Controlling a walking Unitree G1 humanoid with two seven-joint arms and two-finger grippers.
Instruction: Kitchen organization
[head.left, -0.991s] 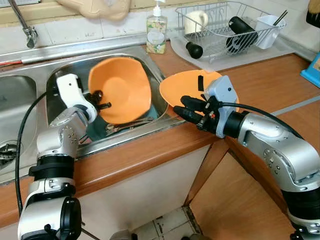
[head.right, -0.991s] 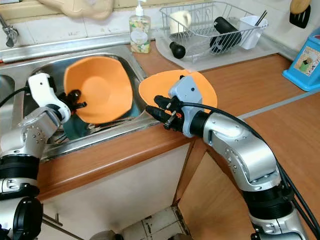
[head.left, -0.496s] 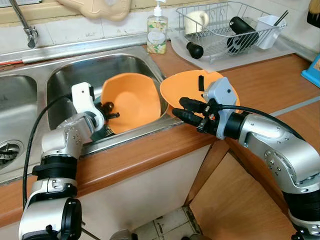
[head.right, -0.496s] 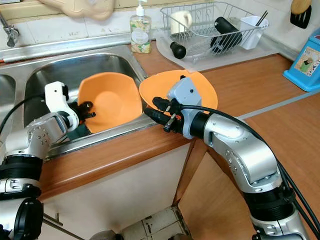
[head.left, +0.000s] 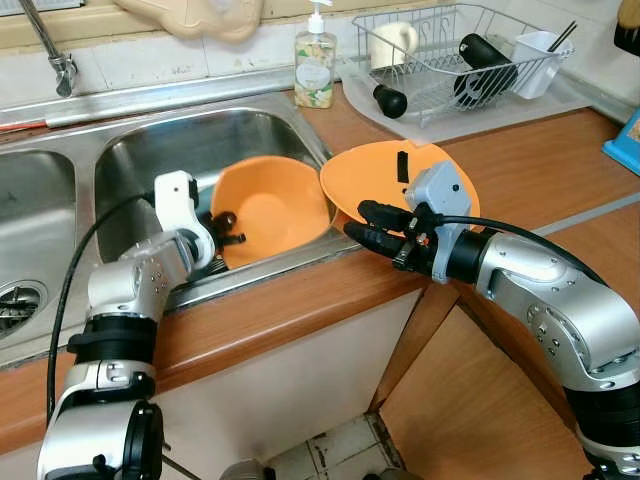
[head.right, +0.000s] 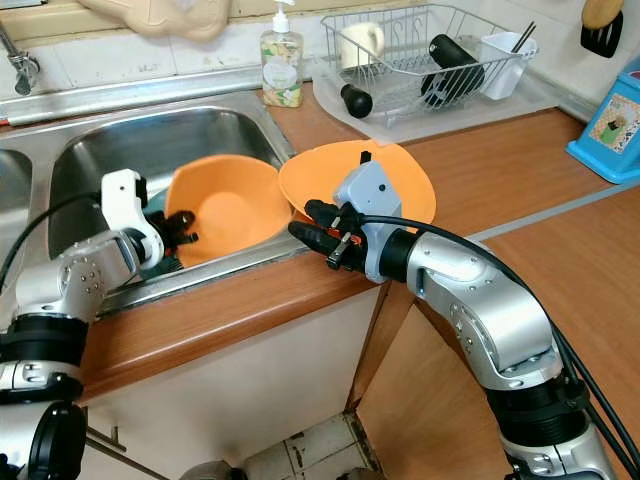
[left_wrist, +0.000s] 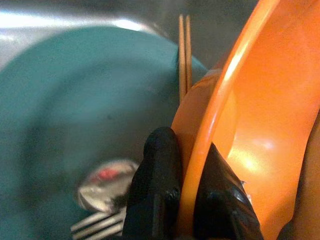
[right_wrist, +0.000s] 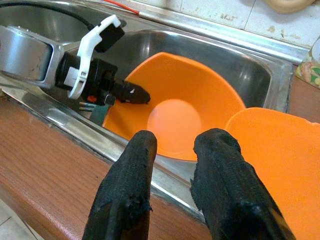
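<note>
My left tool (head.left: 228, 227) is clamped on the rim of the orange bowl (head.left: 272, 205), which sits tilted in the sink (head.left: 150, 150), its far side up near the sink's edge. The pinch is thin (one finger inside, one outside), so I judge the slick rim could slip and drop the bowl onto the teal plate (left_wrist: 60, 110) and forks (left_wrist: 97, 225) below. My right tool (head.right: 310, 226) hovers with fingers apart above the worktop (head.left: 300, 300) edge, just beside the second orange bowl (head.left: 385, 170). Tight there: a swing could knock that bowl. Open room lies toward the dish rack (head.left: 460, 55).
</note>
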